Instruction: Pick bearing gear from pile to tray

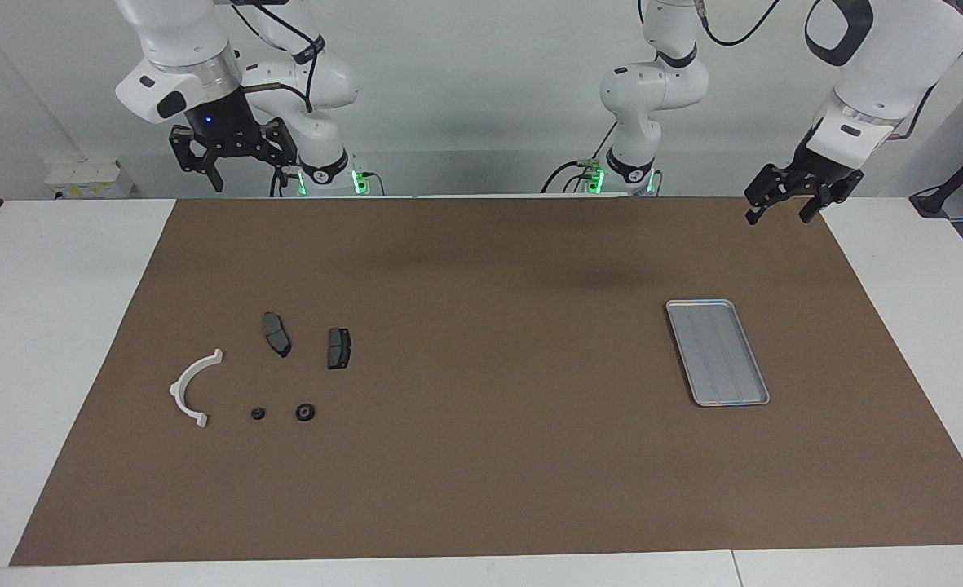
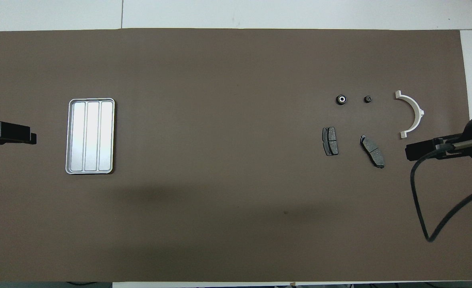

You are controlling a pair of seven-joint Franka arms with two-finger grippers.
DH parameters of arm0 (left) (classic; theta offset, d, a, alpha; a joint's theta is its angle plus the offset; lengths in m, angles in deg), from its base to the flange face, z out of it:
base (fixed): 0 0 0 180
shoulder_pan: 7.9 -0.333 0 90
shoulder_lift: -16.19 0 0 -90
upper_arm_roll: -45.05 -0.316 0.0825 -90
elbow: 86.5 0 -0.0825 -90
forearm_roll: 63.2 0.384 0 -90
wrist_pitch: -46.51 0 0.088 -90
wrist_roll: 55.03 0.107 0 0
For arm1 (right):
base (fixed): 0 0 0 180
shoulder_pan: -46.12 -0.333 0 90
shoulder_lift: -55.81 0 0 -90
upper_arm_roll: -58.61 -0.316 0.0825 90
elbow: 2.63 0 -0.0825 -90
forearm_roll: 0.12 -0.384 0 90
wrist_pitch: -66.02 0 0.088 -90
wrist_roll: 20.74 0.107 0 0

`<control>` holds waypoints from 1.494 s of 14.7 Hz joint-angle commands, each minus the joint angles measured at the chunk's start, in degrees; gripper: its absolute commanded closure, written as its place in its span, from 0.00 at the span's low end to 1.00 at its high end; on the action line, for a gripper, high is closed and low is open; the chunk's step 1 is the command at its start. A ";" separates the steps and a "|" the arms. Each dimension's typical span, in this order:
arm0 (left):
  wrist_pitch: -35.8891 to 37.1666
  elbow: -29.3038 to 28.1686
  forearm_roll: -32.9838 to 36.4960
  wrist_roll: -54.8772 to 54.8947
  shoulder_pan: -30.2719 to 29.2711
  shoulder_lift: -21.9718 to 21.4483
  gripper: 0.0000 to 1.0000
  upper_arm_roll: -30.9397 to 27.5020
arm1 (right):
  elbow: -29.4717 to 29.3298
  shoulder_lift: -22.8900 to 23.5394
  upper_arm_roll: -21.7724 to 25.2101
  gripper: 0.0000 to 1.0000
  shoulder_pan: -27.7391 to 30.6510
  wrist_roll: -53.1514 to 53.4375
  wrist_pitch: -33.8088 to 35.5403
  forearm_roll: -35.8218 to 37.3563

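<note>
**A:** Take the facing view as a dial laid over the brown paper mat (image 1: 481, 489). The right gripper (image 1: 240, 175) hangs over the eleven o'clock corner, fingers spread and holding nothing.

**B:** And the pile?

**A:** It lies flat on the mat around eight o'clock. There's a white curved plastic arc (image 1: 190, 390), smooth, with squared lugs at its ends. At its one o'clock are two dark grey brake pads (image 1: 276, 333), flat, matte slabs. At its four o'clock are two small black round pieces. I judge the larger round piece (image 1: 306, 412) to be the bearing gear, since it shows a bright centre from overhead. The smaller round piece (image 1: 258, 414) sits near it, at its nine o'clock.

**B:** Where does it go?

**A:** Into the shallow silver-grey metal tray (image 1: 717, 352) at three o'clock, which has rounded corners, a raised rim and a ribbed floor. Nothing is in it yet. The left gripper (image 1: 777, 214) waits over the one o'clock corner, also spread and empty.

**B:** What could go wrong?

**A:** The gear is low, hard and round, so an off-centre pinch could squirt it away or set it rolling. The fingers could take its smaller neighbour by mistake. Coming down too deep might snag the paper. The carry to the tray is long, and a weak grip could drop the gear. Released from high up, it could bounce off the slick metal and over the low rim.
</note>
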 commanded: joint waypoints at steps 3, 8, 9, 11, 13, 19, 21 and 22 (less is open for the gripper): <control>-3.39 -3.52 0.87 -0.50 -0.12 -2.40 0.00 0.27 | 0.77 -0.92 0.13 0.00 1.48 -1.89 1.05 -0.69; -4.28 -4.49 0.87 -1.21 -0.20 -2.58 0.00 0.27 | 4.71 -0.31 0.13 0.00 1.40 -1.45 -5.87 -0.60; -3.84 -4.40 0.87 -1.03 -0.46 -2.67 0.00 0.27 | 5.60 0.65 0.13 0.00 1.31 -0.58 -7.81 -0.51; -3.75 -4.23 0.78 -0.85 -0.73 -2.67 0.00 0.36 | 6.13 4.68 0.13 0.00 0.96 2.84 -11.33 -0.17; -3.75 -4.23 0.78 -0.77 -0.73 -2.67 0.00 0.36 | 6.14 9.69 0.13 0.00 0.78 5.39 -15.72 0.19; -3.57 -3.96 0.78 -0.85 -0.47 -2.58 0.00 0.36 | 5.52 25.16 0.13 0.00 0.69 11.19 -32.15 1.77; -3.57 -3.96 0.78 -0.85 -0.20 -2.67 0.00 0.36 | 4.82 28.77 0.13 0.00 0.69 11.90 -35.85 1.77; -3.57 -3.96 0.78 -0.85 -0.12 -2.58 0.00 0.45 | 4.03 30.18 0.13 0.00 0.60 11.90 -36.65 1.77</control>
